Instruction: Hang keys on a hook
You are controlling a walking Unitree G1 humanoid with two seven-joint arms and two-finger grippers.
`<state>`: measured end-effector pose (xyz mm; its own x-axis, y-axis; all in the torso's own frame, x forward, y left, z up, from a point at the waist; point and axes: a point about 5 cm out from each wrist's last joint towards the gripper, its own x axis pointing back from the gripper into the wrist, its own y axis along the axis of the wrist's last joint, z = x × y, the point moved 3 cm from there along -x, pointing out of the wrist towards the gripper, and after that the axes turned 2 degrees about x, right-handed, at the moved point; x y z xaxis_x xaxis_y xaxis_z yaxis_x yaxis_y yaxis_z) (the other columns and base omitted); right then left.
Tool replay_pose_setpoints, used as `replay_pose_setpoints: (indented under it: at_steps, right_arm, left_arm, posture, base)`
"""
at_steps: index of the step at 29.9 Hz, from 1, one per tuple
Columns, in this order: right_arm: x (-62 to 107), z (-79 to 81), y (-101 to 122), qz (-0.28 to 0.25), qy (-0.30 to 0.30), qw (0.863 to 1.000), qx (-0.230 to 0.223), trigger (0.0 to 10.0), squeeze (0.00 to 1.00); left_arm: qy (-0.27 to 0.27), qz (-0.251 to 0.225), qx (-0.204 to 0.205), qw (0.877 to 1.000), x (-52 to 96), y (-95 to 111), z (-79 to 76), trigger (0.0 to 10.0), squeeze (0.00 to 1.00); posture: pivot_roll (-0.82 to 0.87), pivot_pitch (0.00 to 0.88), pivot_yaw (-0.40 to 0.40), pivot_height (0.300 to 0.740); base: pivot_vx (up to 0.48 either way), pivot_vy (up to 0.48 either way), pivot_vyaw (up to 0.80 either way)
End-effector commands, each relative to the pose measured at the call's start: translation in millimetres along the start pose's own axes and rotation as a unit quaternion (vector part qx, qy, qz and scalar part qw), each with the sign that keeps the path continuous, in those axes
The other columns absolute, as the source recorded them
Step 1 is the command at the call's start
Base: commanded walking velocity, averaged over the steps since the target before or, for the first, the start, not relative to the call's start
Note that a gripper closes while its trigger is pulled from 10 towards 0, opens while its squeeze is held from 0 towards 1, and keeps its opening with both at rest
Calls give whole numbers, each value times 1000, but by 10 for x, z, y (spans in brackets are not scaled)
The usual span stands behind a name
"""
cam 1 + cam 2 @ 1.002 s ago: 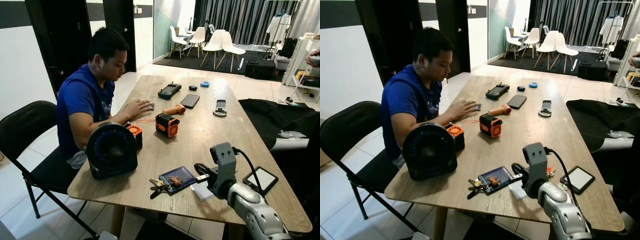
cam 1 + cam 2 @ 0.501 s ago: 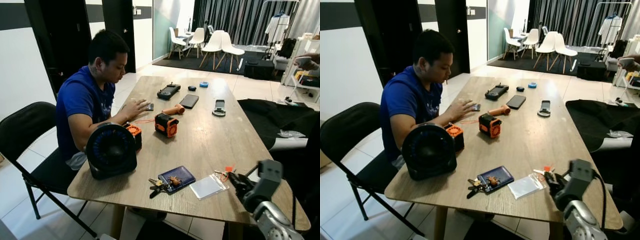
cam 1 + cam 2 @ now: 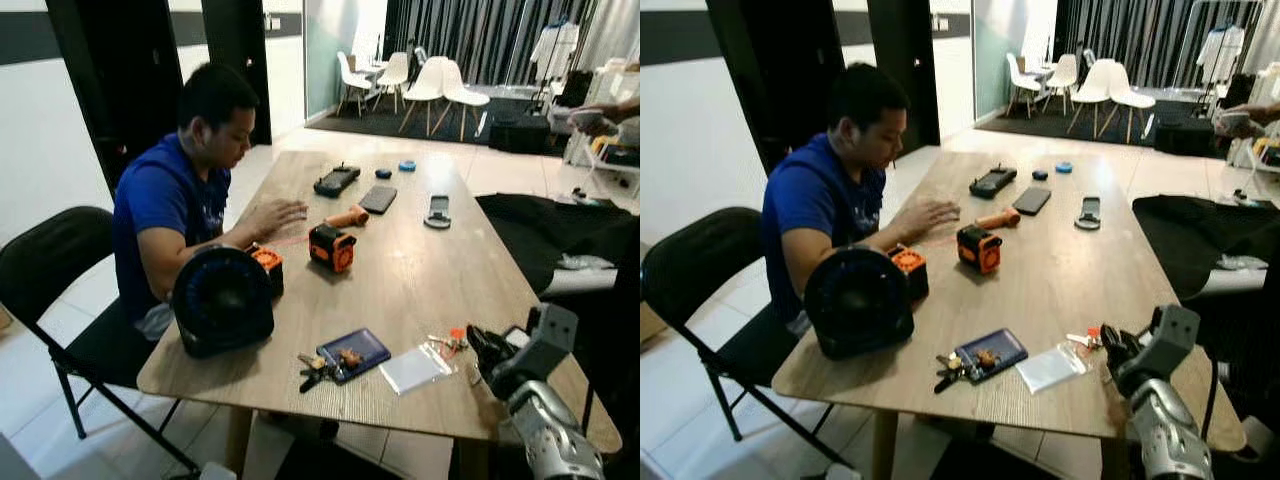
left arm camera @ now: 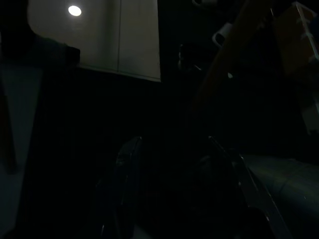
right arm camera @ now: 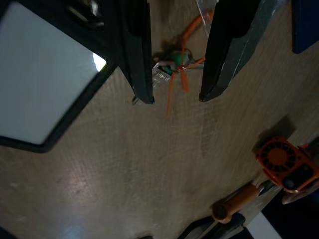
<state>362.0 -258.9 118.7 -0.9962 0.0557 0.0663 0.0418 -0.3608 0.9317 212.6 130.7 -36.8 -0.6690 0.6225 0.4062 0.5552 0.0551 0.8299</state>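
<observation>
A small set of keys with an orange tag lies on the wooden table near its right front edge. My right gripper hovers just over them, open. In the right wrist view its two black fingers straddle the orange-tagged keys without touching them. A second bunch of keys lies at the front edge beside a blue wallet. My left gripper hangs in the dark, its two fingers faintly outlined and apart.
A person sits at the table's left side, hands on the top. A black fan, orange tools, a clear plastic sleeve and a white-screened device lie on the table. A black chair stands at the left.
My right gripper has swung from beside the blue wallet to the table's right edge, then settled over the orange-tagged keys. The camera shifted a little.
</observation>
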Motion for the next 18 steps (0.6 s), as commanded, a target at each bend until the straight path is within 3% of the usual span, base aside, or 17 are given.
replay_pose_setpoints:
  at_steps: [1, 7, 18]
  right_arm:
    - [0, -25, -29, 6, -1, 1000, 5, 10000, 0]
    - [-89, 154, -80, 17, 34, 999, 11, 10000, 0]
    - [-59, 339, -202, 39, 90, 995, 20, 10000, 0]
  left_arm:
    - [9, 12, 1, 1000, 76, -61, 61, 10000, 0]
    - [11, 16, 4, 1000, 131, -112, 58, 10000, 0]
    - [5, 16, 4, 1000, 140, -118, 26, 10000, 0]
  posture:
    - [42, 94, 33, 740]
    - [53, 102, 27, 740]
    - [51, 103, 28, 740]
  base:
    - [0, 0, 0]
    - [0, 0, 0]
    - [0, 0, 0]
